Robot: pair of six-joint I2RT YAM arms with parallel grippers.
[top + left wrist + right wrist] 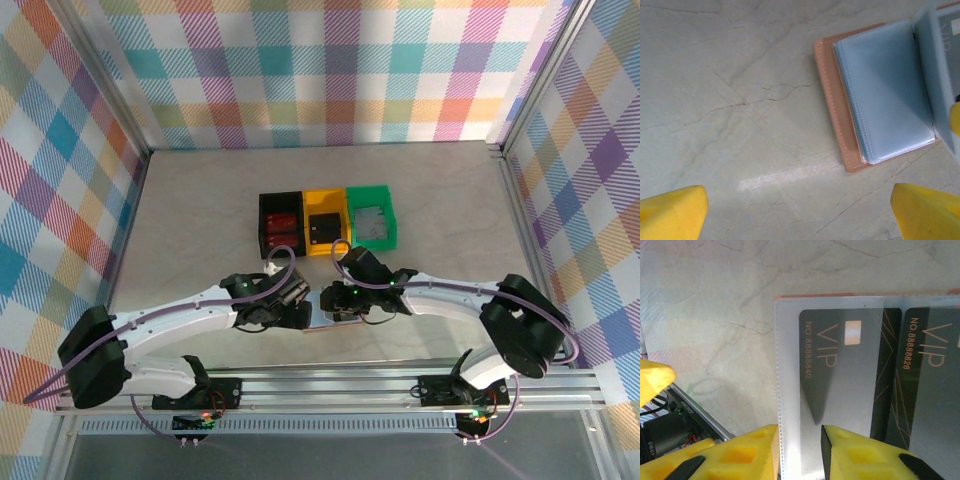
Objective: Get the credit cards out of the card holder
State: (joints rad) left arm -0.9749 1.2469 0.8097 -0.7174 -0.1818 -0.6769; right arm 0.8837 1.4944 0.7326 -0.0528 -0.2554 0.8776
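The card holder [840,100], tan leather with pale blue-grey pockets, lies open on the table between the two grippers [322,325]. One clear sleeve page [790,365] stands raised and holds two dark VIP credit cards, one [840,370] beside the other [930,375]. My right gripper [800,432] [335,300] is open by a narrow gap. The page's lower edge runs into that gap, the left finger at its stitched edge. My left gripper [797,195] [300,300] hangs wide open over bare table, left of the holder and touching nothing.
Three small bins stand in a row behind the arms: black [281,225] with red items, yellow [325,225] with a dark card, green [371,218] with a grey card. The metal rail [330,385] runs along the near edge. Checked walls enclose the table.
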